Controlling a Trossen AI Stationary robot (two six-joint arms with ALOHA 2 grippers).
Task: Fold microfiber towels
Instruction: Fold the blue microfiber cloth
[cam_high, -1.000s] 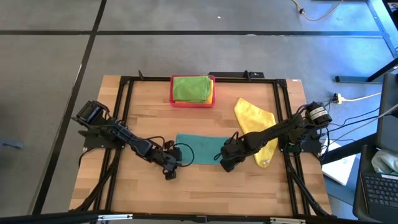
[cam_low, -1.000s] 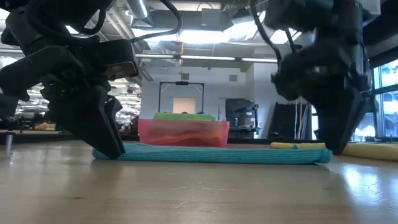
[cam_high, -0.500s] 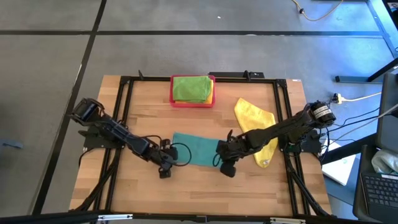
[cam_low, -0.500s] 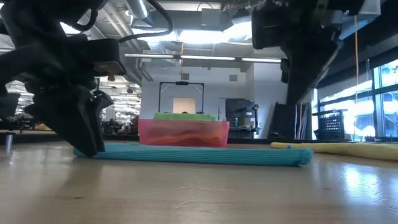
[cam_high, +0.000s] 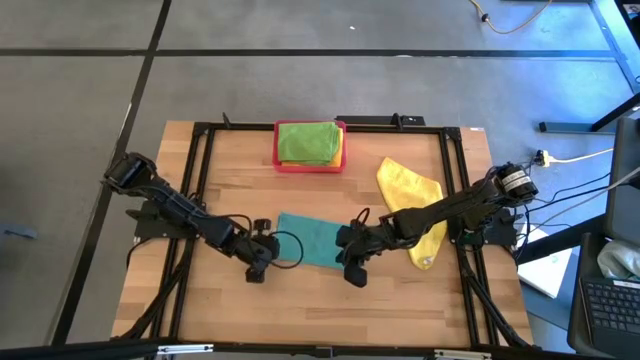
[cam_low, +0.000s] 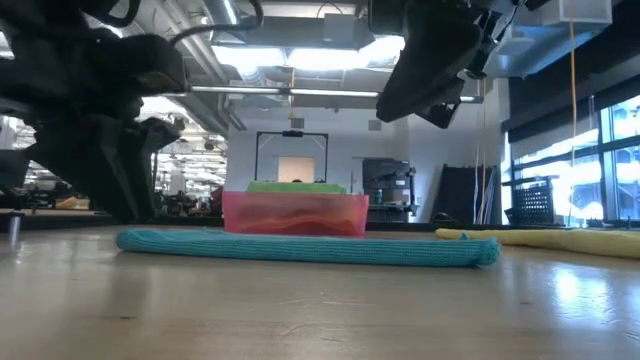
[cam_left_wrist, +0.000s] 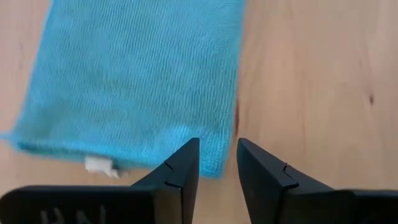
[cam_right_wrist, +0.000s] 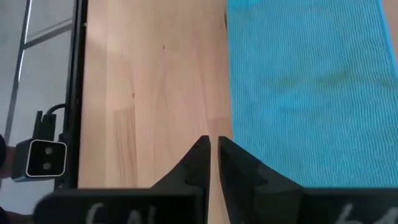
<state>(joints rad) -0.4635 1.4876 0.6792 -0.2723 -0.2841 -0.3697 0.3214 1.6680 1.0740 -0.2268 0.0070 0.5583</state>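
- The teal towel (cam_high: 308, 241) lies flat on the wooden table (cam_high: 400, 300), in the middle of the near part, already folded to a rectangle; its long axis goes from the left arm's side to the right arm's side
- The left gripper (cam_high: 256, 263) stands at the towel's left short end, just beside the near corner; its fingers are a little apart and they hold nothing
- The right gripper (cam_high: 352, 268) stands at the opposite short end, just off the edge; its fingers are almost together and also empty
- The left gripper is low and the right one is raised well above the towel, one at each end, so I think the next fold will bring one short end over to the other
- The yellow towel (cam_high: 414, 204) waits unfolded under the right arm, and a green towel (cam_high: 308, 141) rests in the pink tray (cam_high: 279, 160) at the far edge
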